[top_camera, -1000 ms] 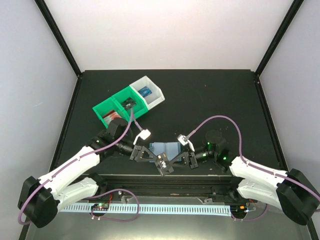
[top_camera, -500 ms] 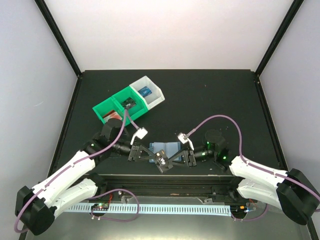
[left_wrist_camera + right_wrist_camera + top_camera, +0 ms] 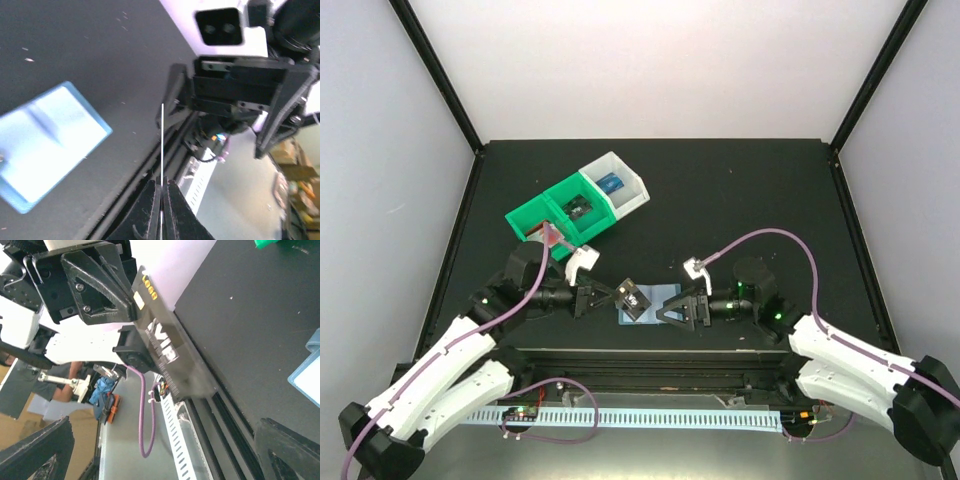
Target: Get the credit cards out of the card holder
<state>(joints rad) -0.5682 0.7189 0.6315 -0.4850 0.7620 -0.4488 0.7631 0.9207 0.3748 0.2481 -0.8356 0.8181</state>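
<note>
Handover just completed: my left gripper [image 3: 161,186] now pinches the black credit card [image 3: 165,357] by its edge; my right gripper [image 3: 672,308] has sprung wide, releasing it; the card holder [image 3: 45,150] lies flat on the table [image 3: 740,200] between both; this card is out, probably ready to set aside.

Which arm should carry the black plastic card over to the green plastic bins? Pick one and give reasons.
Left. The left fingers are shut on the thin black rectangular card, and the green plastic bins sit on that arm's side. The right fingers stand open and hold nothing.
</note>
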